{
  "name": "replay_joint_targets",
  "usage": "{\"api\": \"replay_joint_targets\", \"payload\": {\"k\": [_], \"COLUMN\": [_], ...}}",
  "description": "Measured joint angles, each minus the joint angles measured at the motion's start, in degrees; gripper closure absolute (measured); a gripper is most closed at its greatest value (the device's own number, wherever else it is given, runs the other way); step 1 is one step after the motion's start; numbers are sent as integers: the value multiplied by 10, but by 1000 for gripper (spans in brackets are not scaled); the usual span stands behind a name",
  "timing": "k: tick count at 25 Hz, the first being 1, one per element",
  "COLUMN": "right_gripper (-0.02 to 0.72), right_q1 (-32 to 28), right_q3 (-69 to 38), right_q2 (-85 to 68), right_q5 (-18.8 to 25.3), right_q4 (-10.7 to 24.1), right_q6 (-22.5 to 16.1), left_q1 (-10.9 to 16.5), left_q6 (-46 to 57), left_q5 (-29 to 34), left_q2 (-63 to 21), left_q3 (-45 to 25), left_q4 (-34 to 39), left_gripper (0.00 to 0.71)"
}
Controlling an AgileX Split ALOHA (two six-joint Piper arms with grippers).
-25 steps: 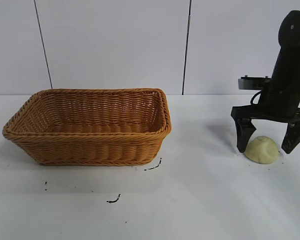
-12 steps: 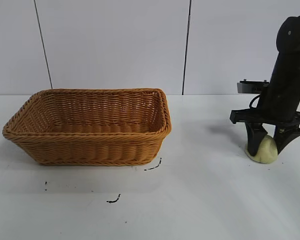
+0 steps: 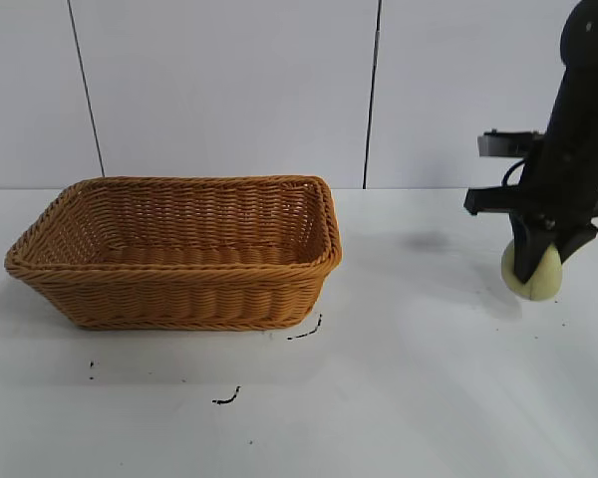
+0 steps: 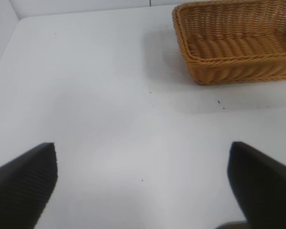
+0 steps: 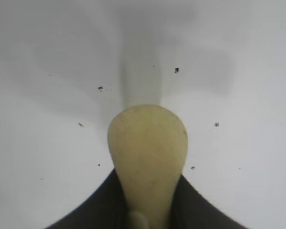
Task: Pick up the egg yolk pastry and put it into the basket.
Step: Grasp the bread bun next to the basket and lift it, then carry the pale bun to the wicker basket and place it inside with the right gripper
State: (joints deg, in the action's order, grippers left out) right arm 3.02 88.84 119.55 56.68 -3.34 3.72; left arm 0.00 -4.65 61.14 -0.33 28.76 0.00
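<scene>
My right gripper [image 3: 537, 267] is shut on the pale yellow-green egg yolk pastry [image 3: 541, 276] and holds it a little above the white table at the right. In the right wrist view the pastry [image 5: 148, 148] is squeezed narrow between the two black fingers [image 5: 100, 202], with the tabletop below it. The golden-brown wicker basket [image 3: 179, 289] stands on the table at the left, well away from the pastry, and nothing lies in it. My left gripper [image 4: 143, 186] is open over bare table, with the basket [image 4: 229, 67] beyond it. It does not show in the exterior view.
Small dark marks [image 3: 226, 398] dot the table in front of the basket. A white panelled wall [image 3: 229, 90] closes the back. Dark specks [image 5: 176, 70] lie on the table under the right gripper.
The right gripper closed its open fingers on the pastry as it lay on the table, then lifted it off the surface. The basket has not moved.
</scene>
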Motion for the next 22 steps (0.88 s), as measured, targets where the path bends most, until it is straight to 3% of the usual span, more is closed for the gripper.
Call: {"api": "replay_joint_targets", "payload": {"k": [11,22], "right_gripper": [583,584], "right_q1": [0,34], "right_q3": [154,197], "right_q2": [-69,-69], "right_q5": [117,129], "right_q4": [12,16], "right_q6": [0,-1], "left_q1": [0,0], "left_q6": [0,0], "left_q5": [0,0], "left_q2": [0,0], "left_q3": [0,0], "left_q4": [0,0], "left_gripper": [14,14]}}
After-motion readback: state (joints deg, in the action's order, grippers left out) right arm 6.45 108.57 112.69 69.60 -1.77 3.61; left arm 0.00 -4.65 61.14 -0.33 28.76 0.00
